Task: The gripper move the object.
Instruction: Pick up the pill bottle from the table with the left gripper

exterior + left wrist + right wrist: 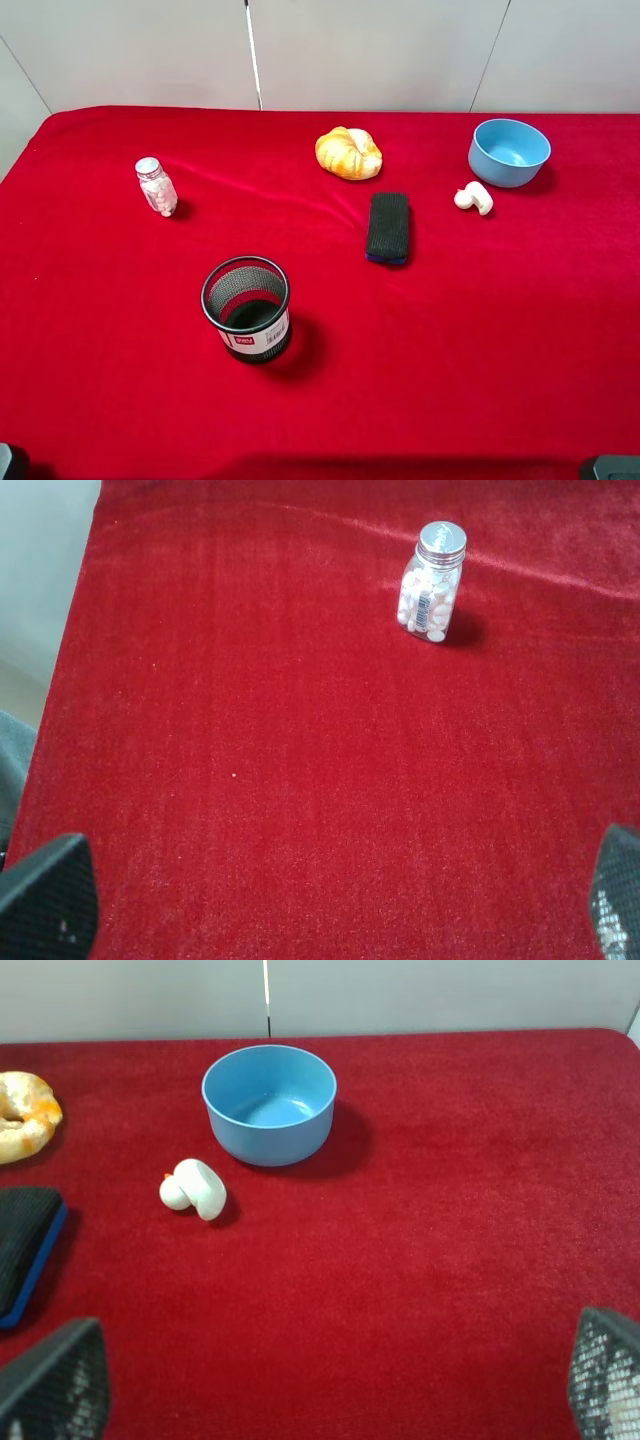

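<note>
Two sets of fingers (45, 905) wide apart, empty: left gripper (330, 920), right gripper (330, 1390). Object (156, 187), pill bottle, upright near far-left corner of bench (480, 360), well apart from mesh cup (246, 322). Likely light, rigid, slick, tippy; pinch body below cap (441, 540).

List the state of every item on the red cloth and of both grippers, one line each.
Small clear pill bottle with silver cap: upright, capped, not held.
Black wire-mesh cup: upright, empty.
Light blue round bowl: upright, empty.
Black sponge block with blue base: lying flat.
Small white curved piece: lying beside the bowl, apart.
Left gripper: open, empty.
Right gripper: open, empty.
</note>
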Controlling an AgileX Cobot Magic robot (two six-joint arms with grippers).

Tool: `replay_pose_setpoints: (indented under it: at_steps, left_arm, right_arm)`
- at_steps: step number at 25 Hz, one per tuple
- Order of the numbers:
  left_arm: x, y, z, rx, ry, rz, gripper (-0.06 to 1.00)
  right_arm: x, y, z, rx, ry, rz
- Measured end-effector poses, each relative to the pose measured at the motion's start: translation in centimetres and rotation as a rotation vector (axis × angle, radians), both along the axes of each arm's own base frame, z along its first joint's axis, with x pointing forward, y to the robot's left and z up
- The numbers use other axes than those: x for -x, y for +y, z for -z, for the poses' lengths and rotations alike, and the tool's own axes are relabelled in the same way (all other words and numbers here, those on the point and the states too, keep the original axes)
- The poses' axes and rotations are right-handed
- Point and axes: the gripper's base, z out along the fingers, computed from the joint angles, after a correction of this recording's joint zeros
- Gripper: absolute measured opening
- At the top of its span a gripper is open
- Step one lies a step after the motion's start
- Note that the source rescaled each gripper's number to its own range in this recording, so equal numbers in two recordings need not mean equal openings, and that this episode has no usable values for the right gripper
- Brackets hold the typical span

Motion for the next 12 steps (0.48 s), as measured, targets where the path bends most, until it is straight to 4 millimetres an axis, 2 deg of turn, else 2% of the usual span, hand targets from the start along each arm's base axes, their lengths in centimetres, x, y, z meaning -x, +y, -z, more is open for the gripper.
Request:
replay_pose_setpoints:
  at_steps: [12]
  left_arm:
    - [0.00, 0.00, 0.00, 0.000, 0.000, 0.000, 0.98]
  right_arm:
    - [0.00, 0.00, 0.00, 0.000, 0.000, 0.000]
